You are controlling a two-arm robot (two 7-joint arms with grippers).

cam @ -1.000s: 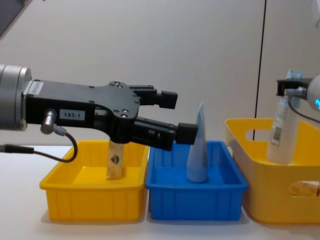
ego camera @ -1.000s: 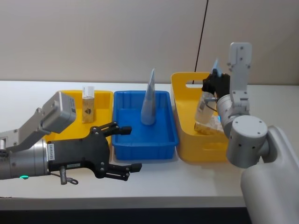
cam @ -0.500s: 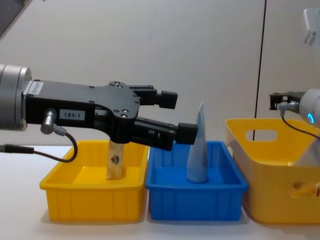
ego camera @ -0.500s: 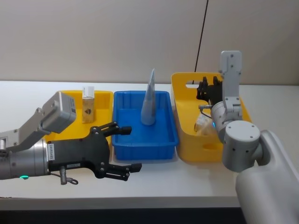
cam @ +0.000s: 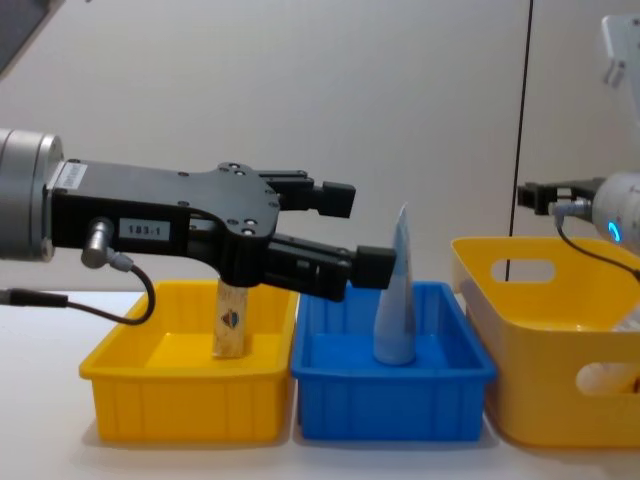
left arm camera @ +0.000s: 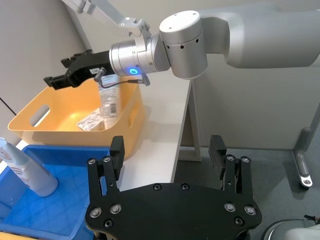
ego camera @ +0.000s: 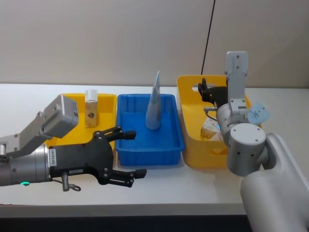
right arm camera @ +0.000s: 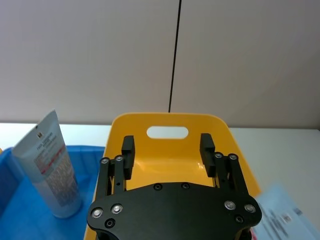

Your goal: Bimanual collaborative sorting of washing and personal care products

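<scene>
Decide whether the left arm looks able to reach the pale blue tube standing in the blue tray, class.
Probably yes. The left gripper hovers open at the blue tray's near left corner, and nothing stands between it and the upright tube.

The left arm (ego camera: 29, 162) is a brushed silver-grey cylinder with a boxy grey housing above it, a small green light near its underside and a white label printed with dark digits. Its gripper (ego camera: 129, 153) is matte black — a flat plate studded with round silver screws, ending in ribbed black fingers (cam: 338, 198). A thin black cable and a metal plug hang beneath. The right arm (ego camera: 248, 145) is pale grey with rounded joints, a glowing blue ring (left arm camera: 133, 71), and an identical black gripper (right arm camera: 167, 150).
</scene>
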